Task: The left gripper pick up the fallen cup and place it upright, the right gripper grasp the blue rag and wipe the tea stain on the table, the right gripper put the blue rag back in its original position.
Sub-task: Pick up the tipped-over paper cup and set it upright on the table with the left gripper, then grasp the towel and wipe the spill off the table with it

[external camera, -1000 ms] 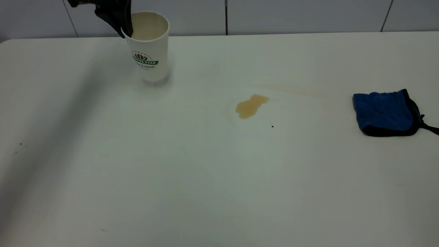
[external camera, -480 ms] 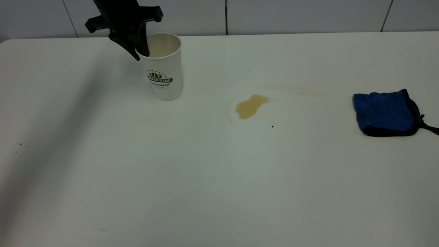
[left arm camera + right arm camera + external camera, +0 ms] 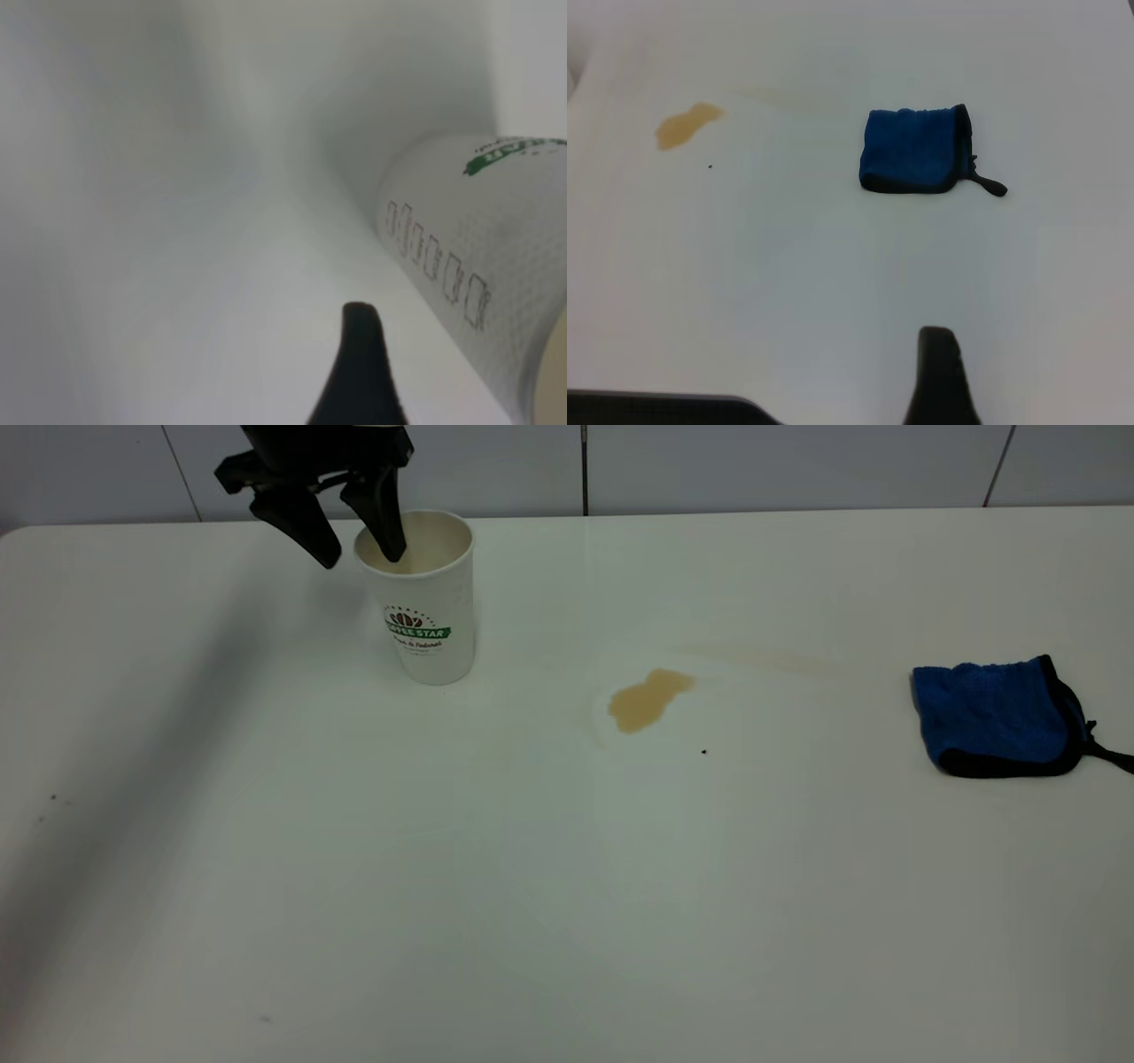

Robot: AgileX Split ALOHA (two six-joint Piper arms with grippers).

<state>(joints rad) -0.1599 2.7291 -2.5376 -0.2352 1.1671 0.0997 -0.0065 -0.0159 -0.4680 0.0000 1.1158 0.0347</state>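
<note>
The cup (image 3: pixel 428 615) stands upright on the table (image 3: pixel 496 886) at the far left, logo facing the camera. My left gripper (image 3: pixel 359 549) is open at its rim, with one finger (image 3: pixel 387 531) inside the mouth and the other (image 3: pixel 312 536) outside to the left. The left wrist view shows the cup wall (image 3: pixel 469 266) beside one finger (image 3: pixel 361 372). The tea stain (image 3: pixel 647 700) lies mid-table. The blue rag (image 3: pixel 997 716) lies at the right, also in the right wrist view (image 3: pixel 912 155). My right gripper is outside the exterior view; one finger (image 3: pixel 937 367) hangs well short of the rag.
A faint pale streak (image 3: pixel 771 660) runs from the stain toward the rag. A tiny dark speck (image 3: pixel 704 752) sits just in front of the stain. A tiled wall (image 3: pixel 753 465) stands behind the table's far edge.
The left gripper brought the cup down and to the right, set it on the table, then opened off the rim. The rag and the stain have not moved.
</note>
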